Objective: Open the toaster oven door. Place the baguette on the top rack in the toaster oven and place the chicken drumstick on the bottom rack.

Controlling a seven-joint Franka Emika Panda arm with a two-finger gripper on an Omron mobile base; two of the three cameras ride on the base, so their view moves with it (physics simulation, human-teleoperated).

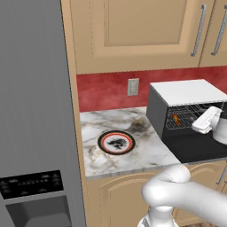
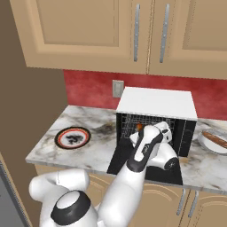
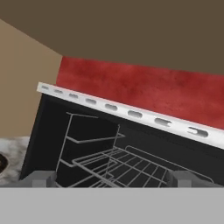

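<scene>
Fridge (image 1: 35, 111): grey slab filling the left of the left base view, right against the counter's end.
Cabinets (image 2: 88, 31): tan doors with silver bar handles above the red backsplash (image 1: 106, 91).
Counter (image 1: 146, 150): marble top carrying the oven and two plates.
Oven (image 2: 155, 103): black box, flat white top, standing at the back of the counter against the backsplash.
Door (image 1: 195, 146): swung all the way down, lying flat out over the counter's front edge.
Racks (image 3: 122, 166): silver wire shelves inside the open cavity, seen close up from the hand camera.
Arm (image 2: 133, 177): reaches up from the base to the oven mouth.
Plate (image 1: 116, 142): round, red rim, dark print, left of the oven and well apart from it.
Right plate (image 2: 205, 141): just right of the oven, holding a long reddish-brown piece.
Chicken drumstick: orange-brown end showing inside the oven among the rack wires; which shelf, I cannot tell.
Gripper (image 3: 111, 178): jaws spread wide, nothing between them, right at the oven opening.
</scene>
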